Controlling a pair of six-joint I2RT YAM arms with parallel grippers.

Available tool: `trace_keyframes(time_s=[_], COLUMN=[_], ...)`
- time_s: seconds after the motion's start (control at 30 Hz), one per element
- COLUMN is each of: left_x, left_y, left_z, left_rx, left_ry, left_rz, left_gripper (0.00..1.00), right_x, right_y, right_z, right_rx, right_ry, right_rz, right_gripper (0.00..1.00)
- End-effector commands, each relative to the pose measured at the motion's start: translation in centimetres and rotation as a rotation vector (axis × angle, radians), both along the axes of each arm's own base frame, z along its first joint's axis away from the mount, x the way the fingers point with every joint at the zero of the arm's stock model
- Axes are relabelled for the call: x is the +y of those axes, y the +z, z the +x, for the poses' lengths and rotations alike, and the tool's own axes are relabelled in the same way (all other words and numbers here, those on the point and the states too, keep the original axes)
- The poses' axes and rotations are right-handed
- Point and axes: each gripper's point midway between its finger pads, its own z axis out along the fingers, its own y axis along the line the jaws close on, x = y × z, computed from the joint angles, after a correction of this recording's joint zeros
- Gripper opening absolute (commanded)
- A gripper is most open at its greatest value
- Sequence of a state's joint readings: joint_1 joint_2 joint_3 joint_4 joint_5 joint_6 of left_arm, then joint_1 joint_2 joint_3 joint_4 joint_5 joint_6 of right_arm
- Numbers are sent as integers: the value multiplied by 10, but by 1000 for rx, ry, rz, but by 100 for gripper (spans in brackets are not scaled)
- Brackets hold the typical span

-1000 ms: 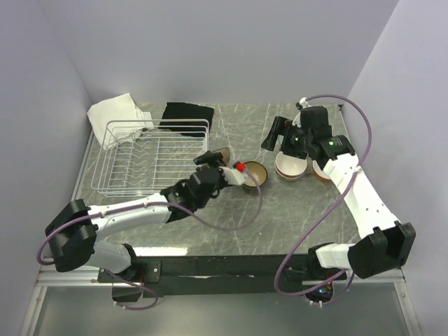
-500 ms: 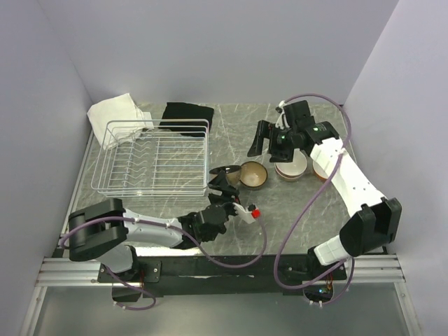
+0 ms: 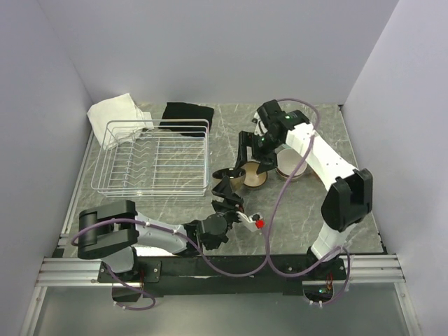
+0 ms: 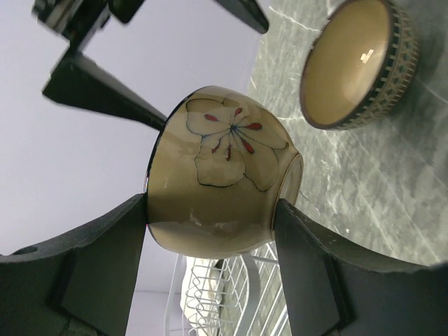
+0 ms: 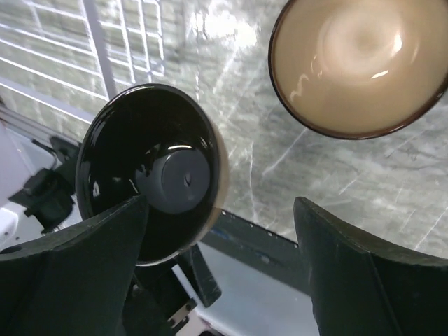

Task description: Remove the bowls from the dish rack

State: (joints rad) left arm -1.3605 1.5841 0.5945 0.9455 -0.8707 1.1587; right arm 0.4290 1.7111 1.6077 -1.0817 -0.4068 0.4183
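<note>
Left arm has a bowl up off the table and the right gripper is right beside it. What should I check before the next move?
1. Left gripper grip on the flower-painted bowl: ok, one finger presses each side.
2. Right gripper open: ok, fingers spread wide.
3. Gap between the right gripper and the held bowl: cannot tell. The right wrist view shows the bowl's black inside close to one finger.
4. Dish rack emptied: ok, no bowl seen in it from above.
5. Bare table to set the bowl down, near the tan bowl: ok.
</note>
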Motion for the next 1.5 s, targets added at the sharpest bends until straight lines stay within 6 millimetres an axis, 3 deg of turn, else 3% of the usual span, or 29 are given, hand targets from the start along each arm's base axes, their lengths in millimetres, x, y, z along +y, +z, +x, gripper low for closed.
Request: trace_keyframes(time_s=[0.0,0.27,0.67,0.87,0.9,1.0,1.33,1.47], left_x=[-4,-5,-7,-7,-7,-6,1,3], left_y=[28,24,17,17,18,18,22,23], left_z=[-4,-8,-10,-10,-10,-10,-9,-8], left_rx=[-39,-23,-6,-3,-4,-8,-3,47], left_ry=[13,1,-9,-7,-2,4,48,80], left_rz=[-113,-93,-67,-63,-68,-73,-131,-220], left_gripper=[38,39,39,41,41,46,99,99], right_x=[2,3,12,12,13,15,3,-5], right_y=[11,-4,-35,-34,-33,-28,-6,8], right_z=[-9,-18,-33,-28,-26,-22,6,25], right_rx=[24,78,145,130,124,103,-4,-67], right_ry=[59,154,231,225,219,201,89,19], right_rz=[-58,-193,-297,-317,-314,-310,-317,-280], right_gripper=[89,82,62,32,16,0,0,0])
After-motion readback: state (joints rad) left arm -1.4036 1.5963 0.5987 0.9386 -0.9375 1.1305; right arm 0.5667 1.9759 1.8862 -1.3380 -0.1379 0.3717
